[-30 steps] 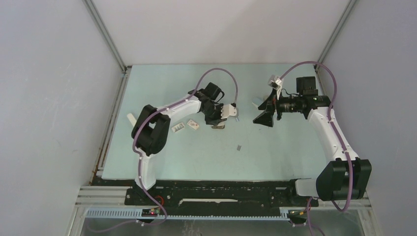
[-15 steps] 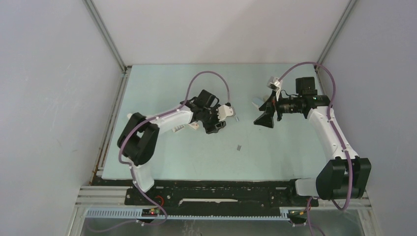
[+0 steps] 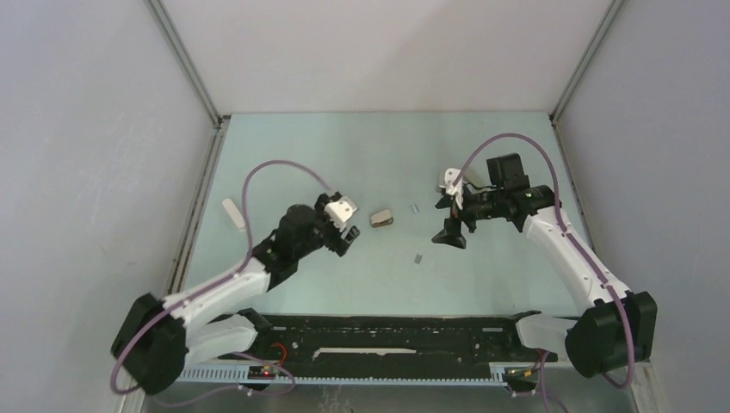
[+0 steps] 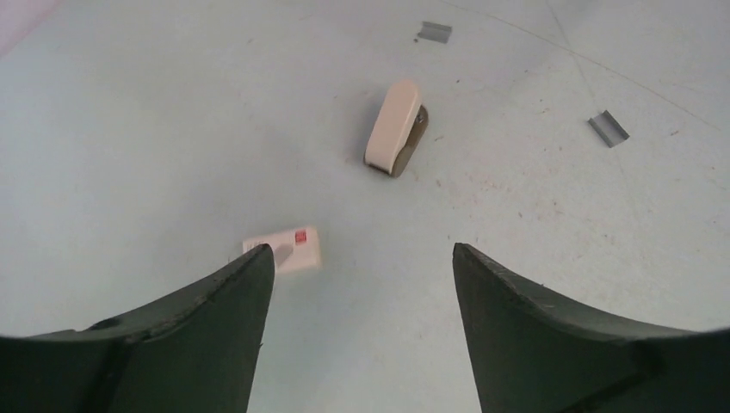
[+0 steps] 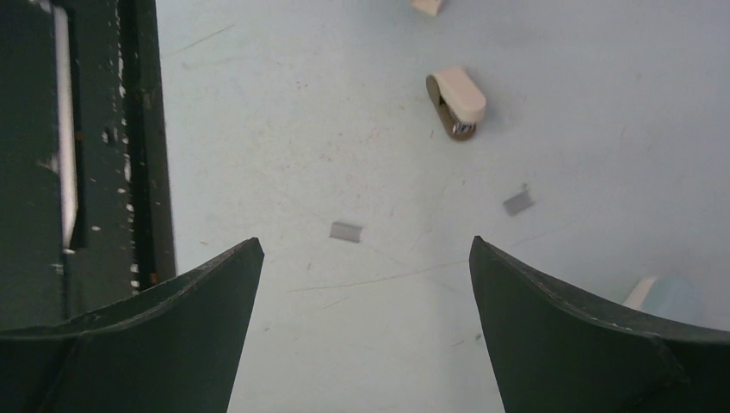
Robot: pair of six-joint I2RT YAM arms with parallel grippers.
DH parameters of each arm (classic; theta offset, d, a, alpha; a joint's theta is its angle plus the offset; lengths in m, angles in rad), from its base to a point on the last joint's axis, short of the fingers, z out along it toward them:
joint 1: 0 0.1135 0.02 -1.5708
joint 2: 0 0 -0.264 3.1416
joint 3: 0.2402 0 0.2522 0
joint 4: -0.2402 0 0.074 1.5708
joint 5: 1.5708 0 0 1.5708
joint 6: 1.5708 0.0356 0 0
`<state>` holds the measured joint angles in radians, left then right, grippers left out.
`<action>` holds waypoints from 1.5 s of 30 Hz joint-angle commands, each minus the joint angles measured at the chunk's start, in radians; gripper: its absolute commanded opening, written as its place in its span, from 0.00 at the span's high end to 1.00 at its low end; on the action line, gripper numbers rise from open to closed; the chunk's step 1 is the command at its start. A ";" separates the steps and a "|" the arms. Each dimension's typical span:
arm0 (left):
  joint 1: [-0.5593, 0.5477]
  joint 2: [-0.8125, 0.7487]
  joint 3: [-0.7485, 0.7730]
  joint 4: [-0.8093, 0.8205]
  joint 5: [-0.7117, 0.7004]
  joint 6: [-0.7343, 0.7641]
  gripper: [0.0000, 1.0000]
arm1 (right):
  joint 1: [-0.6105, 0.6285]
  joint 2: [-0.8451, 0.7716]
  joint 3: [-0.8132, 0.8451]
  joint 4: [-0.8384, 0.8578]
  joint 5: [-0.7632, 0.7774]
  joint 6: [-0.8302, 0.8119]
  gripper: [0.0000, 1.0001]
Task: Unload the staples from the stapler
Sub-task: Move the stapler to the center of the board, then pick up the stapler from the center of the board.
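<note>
Something pale blue with a whitish end lies on the pale green table top (image 5: 344, 129) at the lower right edge of the right wrist view. It is partly hidden behind one dark finger of the right gripper (image 5: 366, 249). This claw is spread wide with nothing between its fingers and does not touch the stapler. Staples (image 5: 346, 231), two short grey metal strips, lie loose at mid-frame, apart from each other and from the stapler. The squat grey-brown stapler with a cream-white top (image 5: 456, 101) lies on its side in the upper centre. In the left wrist view the left gripper (image 4: 361, 258) is likewise spread and holds nothing. A small white box with a red mark (image 4: 284, 249) lies beside the tip of the finger at lower left. In the overhead view the stapler lies between the two claws, clear of both.
</note>
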<state>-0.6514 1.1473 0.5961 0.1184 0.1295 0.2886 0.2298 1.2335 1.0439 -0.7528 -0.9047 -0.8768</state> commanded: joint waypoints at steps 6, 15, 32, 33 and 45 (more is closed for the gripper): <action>0.022 -0.362 -0.377 0.311 -0.340 -0.312 0.01 | 0.185 0.092 0.105 0.013 0.066 -0.365 0.00; 0.030 -0.458 -0.460 0.370 -0.407 -0.352 0.00 | 0.327 0.427 0.430 -0.195 0.235 -0.391 0.05; 0.029 -0.527 -0.516 0.409 -0.464 -0.374 0.00 | 0.411 0.834 0.716 -0.147 0.530 -0.212 0.15; 0.030 -0.526 -0.516 0.408 -0.462 -0.374 0.00 | 0.411 0.848 0.729 -0.140 0.540 -0.205 0.15; 0.029 -0.521 -0.515 0.410 -0.457 -0.373 0.00 | 0.445 0.937 0.775 -0.171 0.556 -0.244 0.26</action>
<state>-0.6277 0.6365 0.0925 0.4870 -0.3107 -0.0715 0.6483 2.1494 1.7851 -0.8986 -0.3523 -1.0977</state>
